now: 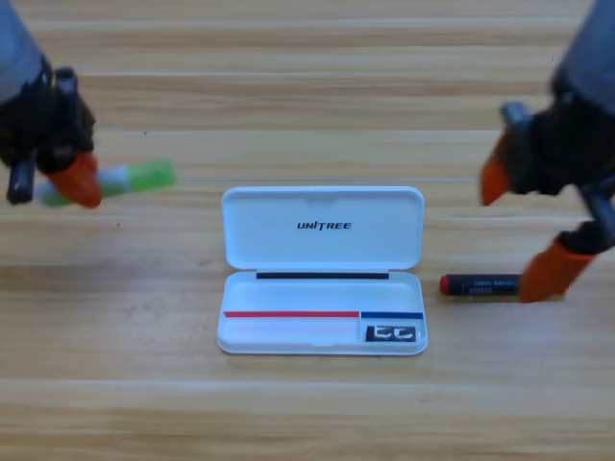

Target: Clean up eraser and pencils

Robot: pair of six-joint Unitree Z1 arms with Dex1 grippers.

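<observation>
A: High view: right claw [530, 235], black with orange jaws spread wide, one tip up beside the wrist, the other high over the light wooden counter [307, 413], hiding the near end of the short red stick pencil with the black lettered band [480, 284].

B: Long axis?

A: Lying flat, left to right, stretching from behind that lower jaw tip away toward the open white plastic hinged case [323, 271]. Not between the jaws yet; off to the claw's lower left. Clearly the right arm's piece.

B: Other side?

A: Left claw [72, 182] closed on the light green stick pencil with the pale whitish half [120, 181], green end poking toward the case, apparently lifted clear of the counter. Small dark navy-black eraser block with white marks [391, 333] already in the tray's lower right compartment.

B: Surface, room?

A: Smooth planks, likely free to roll; plenty of bare counter around the red pencil, case edge just beyond its far end.
</observation>
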